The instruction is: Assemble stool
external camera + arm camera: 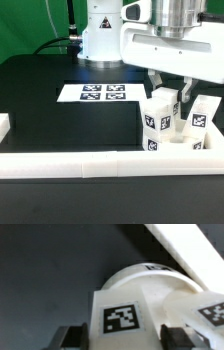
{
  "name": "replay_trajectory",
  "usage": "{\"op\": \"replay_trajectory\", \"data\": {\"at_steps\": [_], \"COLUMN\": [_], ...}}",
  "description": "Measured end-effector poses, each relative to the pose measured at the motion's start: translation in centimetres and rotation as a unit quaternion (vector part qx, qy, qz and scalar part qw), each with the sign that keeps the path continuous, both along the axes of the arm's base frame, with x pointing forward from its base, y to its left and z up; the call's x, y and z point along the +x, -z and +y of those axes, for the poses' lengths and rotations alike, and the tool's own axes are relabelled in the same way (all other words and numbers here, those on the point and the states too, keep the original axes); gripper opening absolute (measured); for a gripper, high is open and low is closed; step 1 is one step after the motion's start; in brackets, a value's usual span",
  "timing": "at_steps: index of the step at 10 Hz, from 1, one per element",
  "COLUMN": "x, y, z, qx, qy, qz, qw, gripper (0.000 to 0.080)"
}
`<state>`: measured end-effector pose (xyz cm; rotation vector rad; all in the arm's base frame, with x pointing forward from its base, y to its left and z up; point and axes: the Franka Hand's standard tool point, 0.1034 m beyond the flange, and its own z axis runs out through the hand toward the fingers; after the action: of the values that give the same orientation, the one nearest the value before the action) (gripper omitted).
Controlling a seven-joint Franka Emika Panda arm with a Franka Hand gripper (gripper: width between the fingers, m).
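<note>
The round white seat [186,144] lies at the exterior view's right, against the front rail; it also shows in the wrist view [150,277]. A tagged white leg [158,120] stands upright on it. My gripper [169,93] comes down from above with a finger on each side of this leg's top. In the wrist view the leg [122,314] fills the space between the fingers [72,336], and the gripper [125,339] looks shut on it. A second tagged leg [201,114] leans on the seat just beside it, also in the wrist view [207,314]. I see a third leg at the left front in the exterior view.
The marker board [100,93] lies flat mid-table, ahead of the robot base [100,35]. A long white rail [80,165] runs along the table's front edge; the wrist view [190,241] shows the right-hand rail. A short white block [4,125] sits at the left edge.
</note>
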<state>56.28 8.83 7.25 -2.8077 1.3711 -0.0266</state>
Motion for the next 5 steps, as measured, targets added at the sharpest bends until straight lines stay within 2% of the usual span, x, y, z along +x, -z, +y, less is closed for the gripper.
{"op": "replay_trajectory", "data": {"at_steps": [3, 4, 5], "x": [0.0, 0.25, 0.37], "y": [0.0, -0.03, -0.04], "z": [0.29, 0.23, 0.34], "qx": [0.029, 0.045, 0.051], "qy": [0.183, 0.255, 0.298], "qz": [0.002, -0.01, -0.018], "qw": [0.983, 0.966, 0.953], "gripper": [0.0343, 0.0343, 0.0343]}}
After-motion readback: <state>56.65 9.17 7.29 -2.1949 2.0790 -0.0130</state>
